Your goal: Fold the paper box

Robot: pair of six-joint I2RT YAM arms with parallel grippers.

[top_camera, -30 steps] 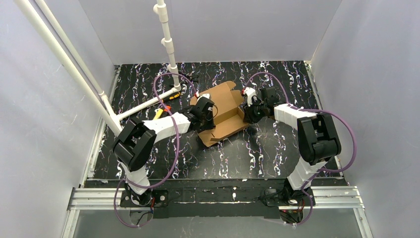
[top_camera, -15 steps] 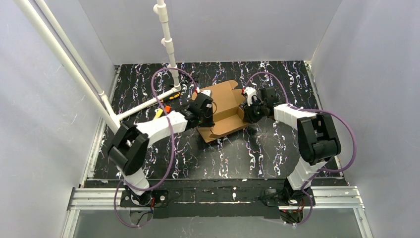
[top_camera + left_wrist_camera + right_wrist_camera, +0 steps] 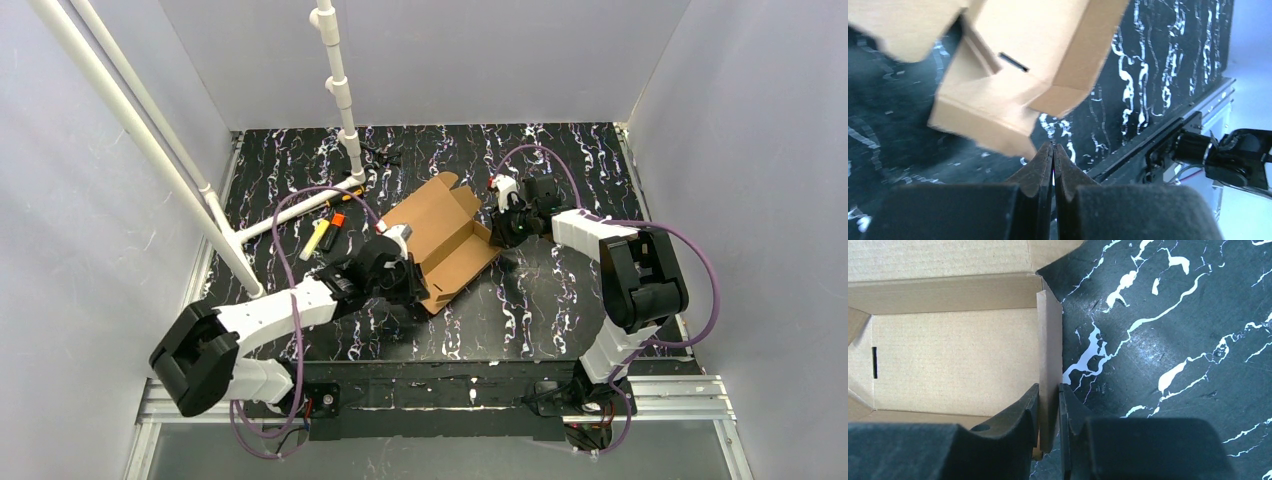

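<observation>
Cardboard box (image 3: pixel 440 232), walls partly raised: we pinch one side wall with the right gripper (image 3: pixel 1049 390); the left gripper (image 3: pixel 1053 147) is clenched empty; the lid is not yet folded.

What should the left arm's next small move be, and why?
Probably ease the shut, empty left gripper forward against the nearest corner of the paper box to push that flap upright: the right gripper clamps the opposite side wall, steadying it.

**Two white-and-black arms**

The left arm (image 3: pixel 268 310) and right arm (image 3: pixel 585 228) share white shells between chunky black joints. A purple cable (image 3: pixel 535 147) loops along each. The fingers (image 3: pixel 1034 172) are black, tapered and matte.
</observation>
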